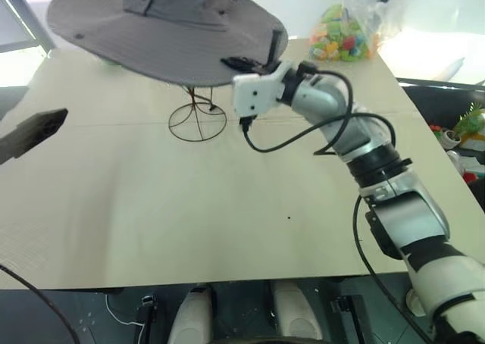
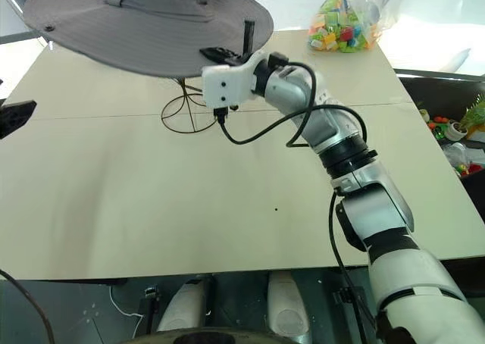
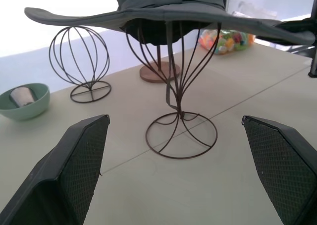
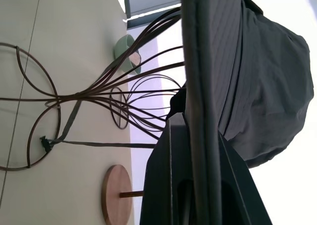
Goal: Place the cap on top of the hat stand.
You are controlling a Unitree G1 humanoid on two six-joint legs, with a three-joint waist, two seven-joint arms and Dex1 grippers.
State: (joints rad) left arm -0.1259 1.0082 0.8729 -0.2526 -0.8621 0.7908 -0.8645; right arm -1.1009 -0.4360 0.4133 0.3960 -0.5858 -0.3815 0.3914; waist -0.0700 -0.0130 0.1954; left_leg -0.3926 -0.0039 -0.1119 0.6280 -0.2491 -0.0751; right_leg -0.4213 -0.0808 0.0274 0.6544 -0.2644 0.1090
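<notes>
Two grippers noted. My right gripper [image 1: 258,56] is clamped on the brim of the cap [image 1: 163,33], which sits over the cage top of the stand [image 3: 181,113]. My left gripper [image 3: 181,175] is spread wide — holding nothing. Cap reads light, soft, floppy — grip at the brim edge; expect sag.
</notes>
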